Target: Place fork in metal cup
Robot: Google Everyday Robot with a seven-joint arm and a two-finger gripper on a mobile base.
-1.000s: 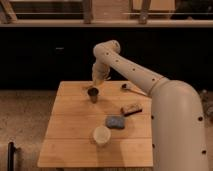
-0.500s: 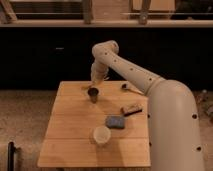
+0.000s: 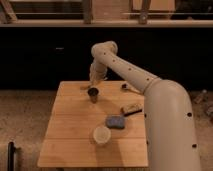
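One wooden table (image 3: pixel 70 145) carried one metal cup (image 3: pixel 93 94) near its far edge, one white cup (image 3: pixel 101 135) nearer the front, one blue pad (image 3: pixel 115 122) just beside the white cup, and one brownish object (image 3: pixel 131 108) near the right edge. The gripper (image 3: pixel 93 80) hung just above and behind the metal cup; whether it held anything could not be told. The fork could not be made out. One dark-headed utensil (image 3: pixel 125 88) lay beside the arm (image 3: pixel 130 75).
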